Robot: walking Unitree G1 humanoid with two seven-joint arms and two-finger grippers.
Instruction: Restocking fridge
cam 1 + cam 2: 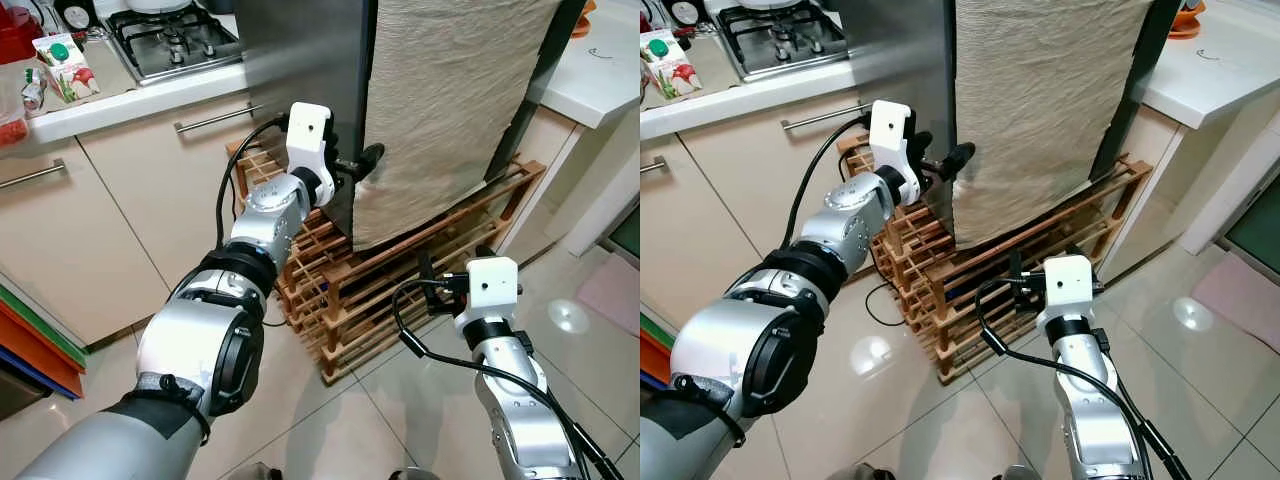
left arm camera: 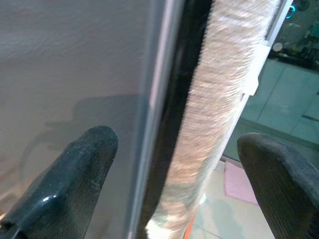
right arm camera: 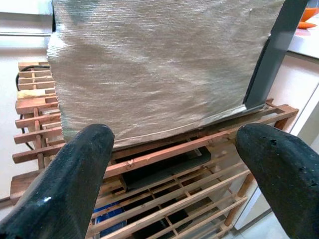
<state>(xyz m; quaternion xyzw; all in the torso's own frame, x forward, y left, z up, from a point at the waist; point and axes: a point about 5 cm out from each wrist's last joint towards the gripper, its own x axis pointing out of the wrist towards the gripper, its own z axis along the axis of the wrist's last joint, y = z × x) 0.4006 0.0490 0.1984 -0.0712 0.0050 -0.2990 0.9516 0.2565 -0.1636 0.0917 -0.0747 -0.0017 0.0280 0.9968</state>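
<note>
Right now we see the fridge (image 1: 300,60), a steel-grey box draped at its front with a beige cloth (image 1: 450,110), standing on a slatted wooden rack (image 1: 400,290) on the tiled floor (image 1: 400,420).

Our left gripper (image 1: 362,160) is raised at the fridge's front left corner, where the grey side wall meets the cloth-covered door. In the left wrist view its jaws stand wide apart, one finger (image 2: 75,174) over the grey side wall and the other out past the cloth's edge, so the dark door seam (image 2: 172,124) runs between them. They hold nothing, and we cannot tell whether either finger touches the fridge.

Our right gripper (image 1: 1015,275) hangs lower, in front of the rack's upper slats and below the hem of the cloth. Its jaws are likewise spread wide and empty; the right wrist view looks between them at the cloth and the rack beneath it, and a dark flat object (image 3: 164,167) lies among the slats.

Left of the fridge runs the desk (image 1: 130,100), with a gas hob (image 1: 175,40) near its back edge and a juice carton (image 1: 65,65) standing near its left end. Cream cabinet doors with bar handles (image 1: 215,118) sit below it. Another white desk (image 1: 600,70) shows to the right of the fridge.
</note>
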